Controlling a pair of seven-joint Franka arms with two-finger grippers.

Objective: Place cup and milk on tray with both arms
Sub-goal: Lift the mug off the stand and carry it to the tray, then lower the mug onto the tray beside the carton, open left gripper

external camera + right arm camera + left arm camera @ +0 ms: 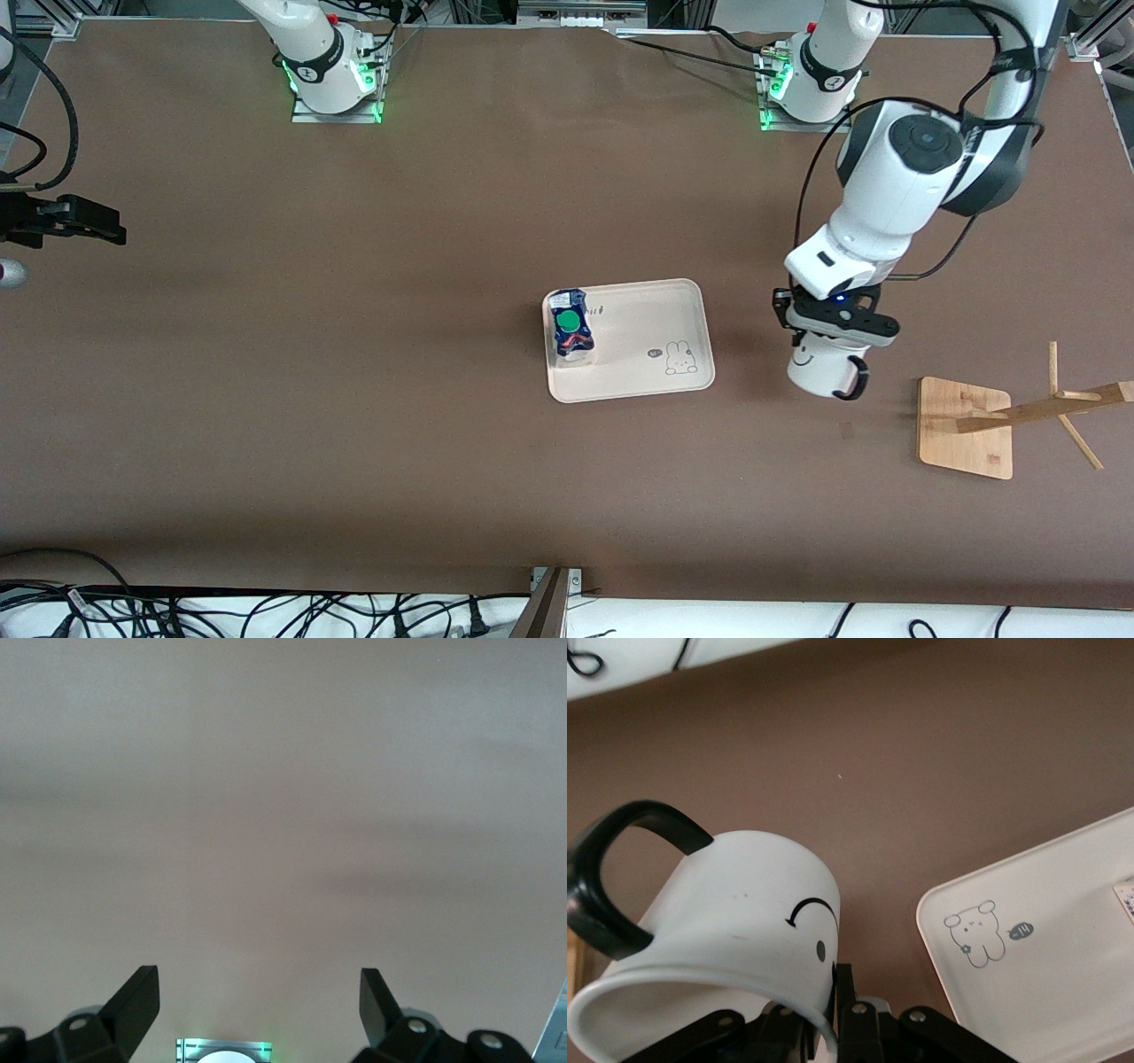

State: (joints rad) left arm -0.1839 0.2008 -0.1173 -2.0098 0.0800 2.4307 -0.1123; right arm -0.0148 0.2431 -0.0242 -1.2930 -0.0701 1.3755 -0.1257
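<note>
Between stand (966, 428) and tray (695, 301): left gripper (833, 335) clamping cup (819, 368), apparently airborne. Milk (571, 332) already trayed. Right gripper (259, 1001) waiting open. Next: carrying cup over tray.

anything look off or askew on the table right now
Nothing spilled or damaged. The milk carton stands on the tray, near its edge. The cup hangs tilted in the shut left gripper, off the tray. The right gripper waits, open.

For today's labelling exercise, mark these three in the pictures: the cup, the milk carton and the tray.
cup (815, 370), front view, on its white side wall under the left gripper.
milk carton (569, 320), front view, on its round green cap.
tray (638, 390), front view, on the rim nearest the front camera.
</note>
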